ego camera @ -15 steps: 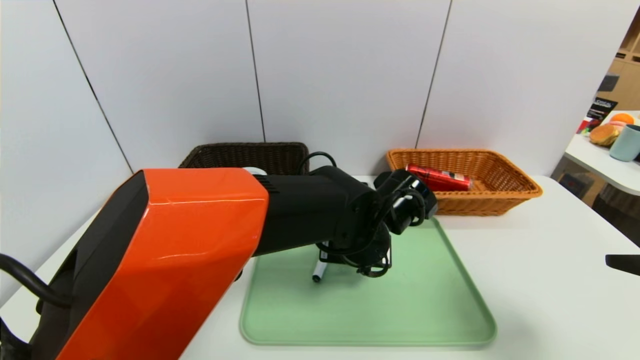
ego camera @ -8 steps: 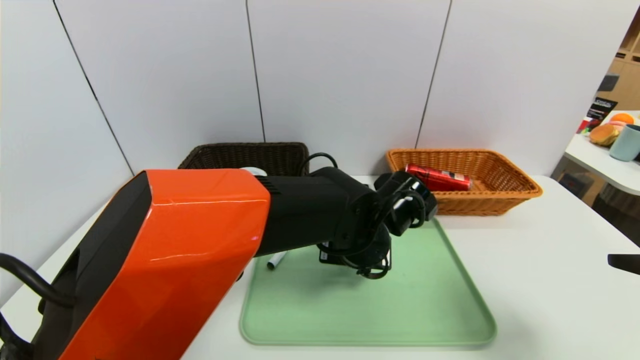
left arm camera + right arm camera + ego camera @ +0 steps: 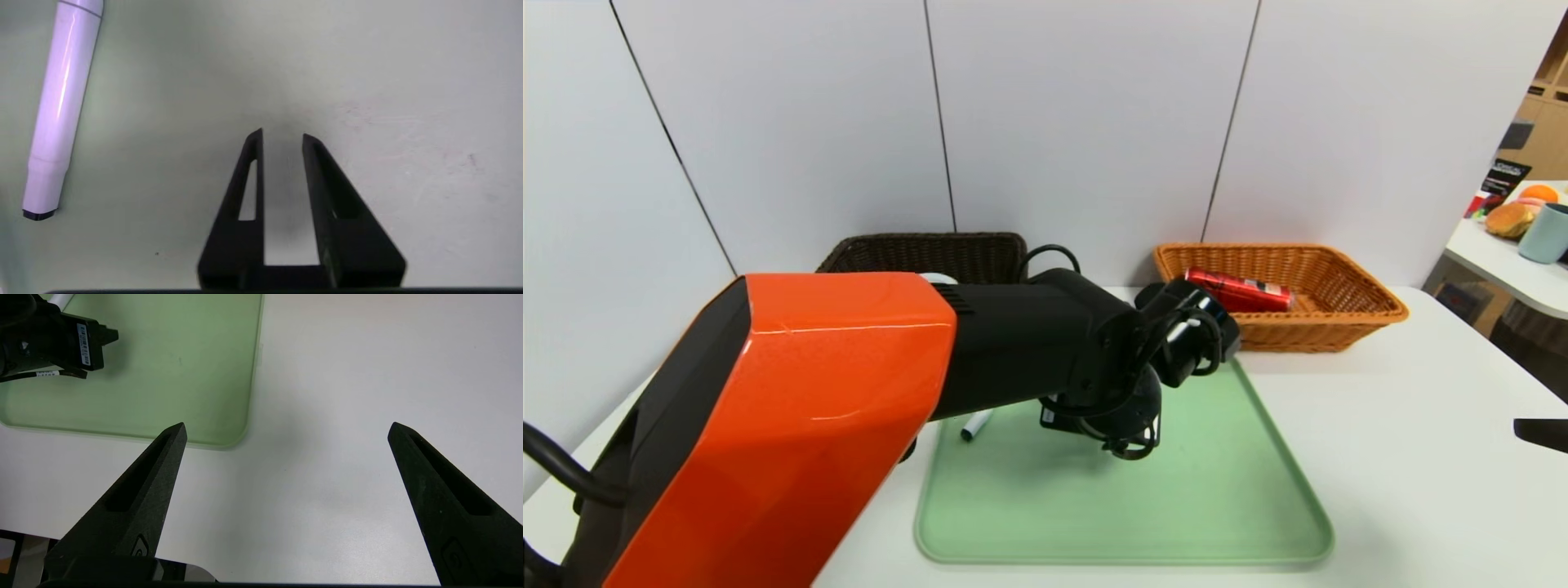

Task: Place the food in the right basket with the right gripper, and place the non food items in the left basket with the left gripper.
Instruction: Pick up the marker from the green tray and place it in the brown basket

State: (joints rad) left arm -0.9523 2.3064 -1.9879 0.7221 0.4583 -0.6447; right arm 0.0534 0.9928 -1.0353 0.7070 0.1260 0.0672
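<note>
bare green tray (image 3: pixel 367 81) lies under the left claw (image 3: pixel 282 136); the marker (image 3: pixel 61 110) lies off beside it.

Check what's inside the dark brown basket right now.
The dark brown basket shows only its far wall and a sliver of something white; the left arm covers the rest.

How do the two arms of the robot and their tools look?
The left arm has a glossy orange housing, then a black forearm with looped black cables. The left tool has two black pointed fingers with slots. The right tool has the same black pointed fingers, each with a small embossed logo.
</note>
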